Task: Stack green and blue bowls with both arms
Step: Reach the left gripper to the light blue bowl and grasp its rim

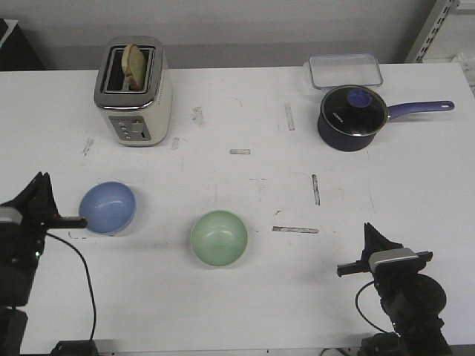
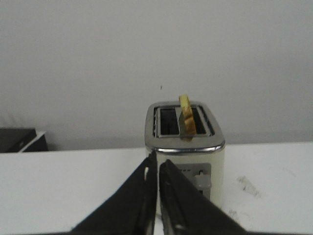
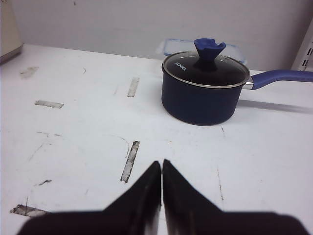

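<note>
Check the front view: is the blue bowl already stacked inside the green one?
No, the blue bowl sits apart on the table, left of the green bowl.

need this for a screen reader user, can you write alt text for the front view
A blue bowl and a green bowl sit apart on a white table, with the left gripper beside the blue one and the right gripper at the near right. At the back stand a toaster, a saucepan and a clear container.

Black arms: left arm [image 1: 22, 237], right arm [image 1: 401, 289]; grey wrist blocks, black cables, tapered jaws.
</note>
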Robot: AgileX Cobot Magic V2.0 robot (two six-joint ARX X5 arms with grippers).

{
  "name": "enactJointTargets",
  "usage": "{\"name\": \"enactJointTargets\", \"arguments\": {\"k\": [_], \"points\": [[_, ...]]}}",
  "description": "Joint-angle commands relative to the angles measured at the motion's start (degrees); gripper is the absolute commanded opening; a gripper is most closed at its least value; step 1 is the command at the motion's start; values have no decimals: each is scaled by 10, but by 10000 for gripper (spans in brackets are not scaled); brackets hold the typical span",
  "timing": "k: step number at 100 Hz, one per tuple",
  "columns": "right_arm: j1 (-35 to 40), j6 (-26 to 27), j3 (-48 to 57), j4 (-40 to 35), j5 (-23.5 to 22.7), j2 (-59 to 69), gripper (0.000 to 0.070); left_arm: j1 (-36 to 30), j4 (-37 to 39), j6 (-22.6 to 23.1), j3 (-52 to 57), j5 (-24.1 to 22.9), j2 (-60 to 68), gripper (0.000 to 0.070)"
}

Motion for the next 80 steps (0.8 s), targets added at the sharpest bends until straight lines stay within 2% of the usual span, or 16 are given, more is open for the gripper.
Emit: {"name": "enactJointTargets", "arguments": {"k": [1, 12, 22, 28, 35, 42, 59, 80], "points": [[2, 8, 4, 5, 0, 2, 0, 11, -74, 22, 69, -1, 78, 55], [2, 8, 4, 5, 0, 2, 0, 38, -180, 20, 140, 0, 176, 170], [2, 8, 4, 5, 0, 2, 0, 52, -223, 19, 147, 0, 236, 248], [2, 8, 4, 5, 0, 2, 0, 65, -253, 16, 147, 0, 274, 332], [2, 8, 4, 5, 0, 2, 0, 83, -290, -7, 147, 0, 324, 464], [2, 8, 4, 5, 0, 2, 0, 94, -321, -27, 147, 0, 365, 525], [2, 8, 4, 5, 0, 2, 0, 108, -371, -38, 147, 5, 461, 530], [2, 8, 4, 5, 0, 2, 0, 108, -363, -38, 146, 43, 541, 515]]}}
